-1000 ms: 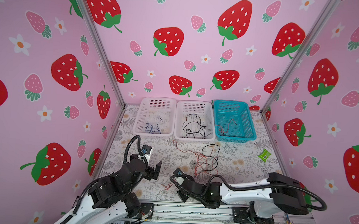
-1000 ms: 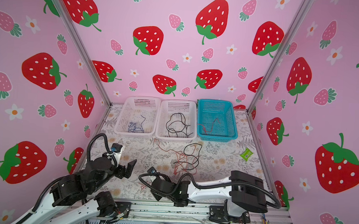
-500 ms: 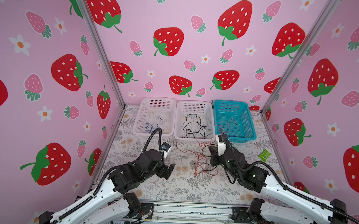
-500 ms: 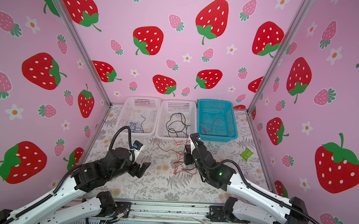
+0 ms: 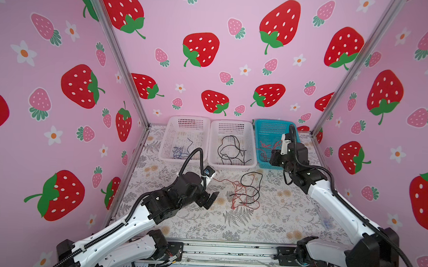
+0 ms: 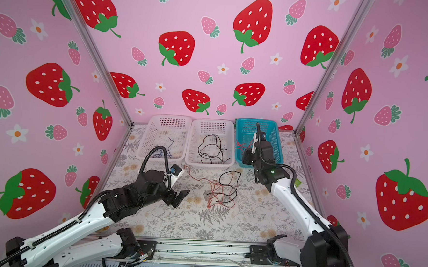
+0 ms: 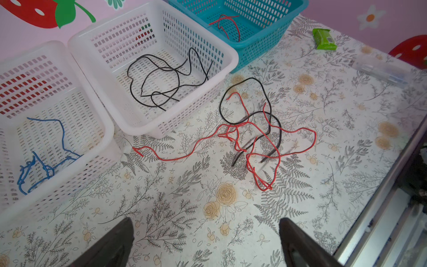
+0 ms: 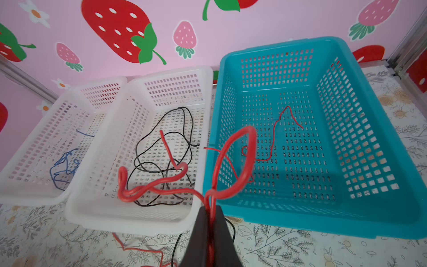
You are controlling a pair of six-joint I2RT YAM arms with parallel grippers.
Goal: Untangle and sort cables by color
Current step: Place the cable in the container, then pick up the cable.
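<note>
Fingers (image 8: 198, 233) of the right gripper (image 8: 209, 213) are pinched on a red cable (image 8: 245, 148) over the near corner of the blue basket (image 8: 300, 223). The left gripper (image 7: 206, 223) gapes wide near the red-and-black tangle (image 7: 233, 134).

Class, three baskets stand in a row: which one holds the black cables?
The middle white basket holds the black cables. The other white basket, at one end, holds blue cables, and the teal basket holds a red cable.
</note>
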